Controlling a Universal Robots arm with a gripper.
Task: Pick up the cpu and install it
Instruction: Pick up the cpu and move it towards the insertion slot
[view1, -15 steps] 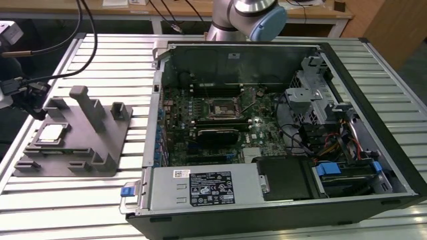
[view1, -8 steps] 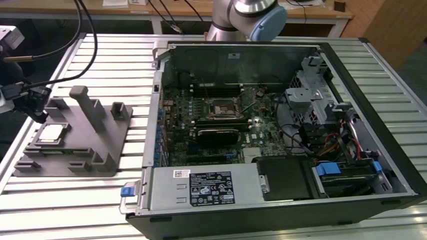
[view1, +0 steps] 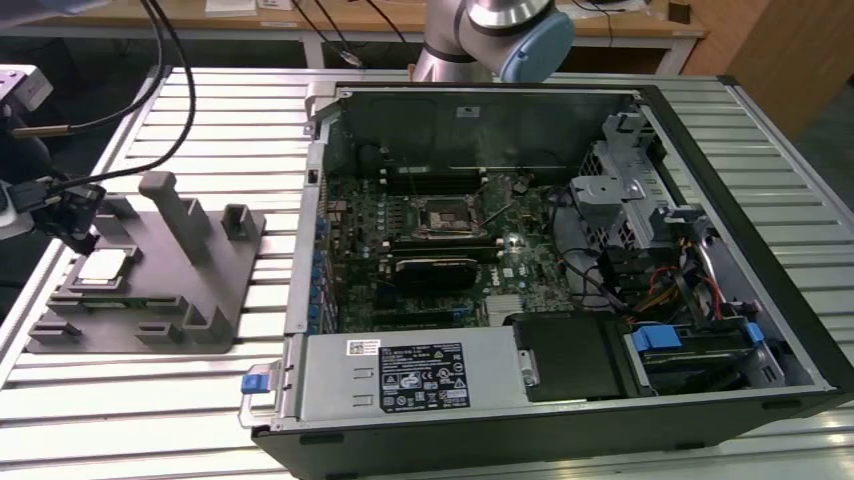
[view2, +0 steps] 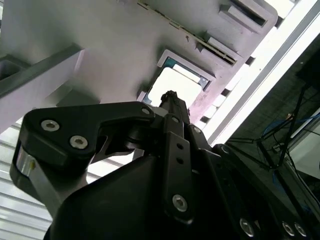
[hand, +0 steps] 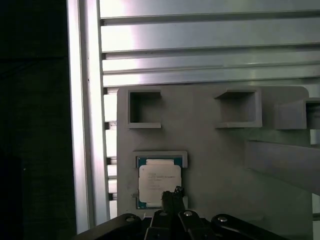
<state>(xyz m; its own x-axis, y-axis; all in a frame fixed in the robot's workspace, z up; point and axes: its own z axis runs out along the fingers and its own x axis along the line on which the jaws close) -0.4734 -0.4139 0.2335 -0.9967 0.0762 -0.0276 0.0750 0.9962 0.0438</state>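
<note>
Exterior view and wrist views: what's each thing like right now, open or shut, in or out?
cpu, lying flat in its recess on the grey holder, not lifted.
gripper, shut, poised over the cpu.
computer case, on its side, open.
socket, no cpu in it.
</note>
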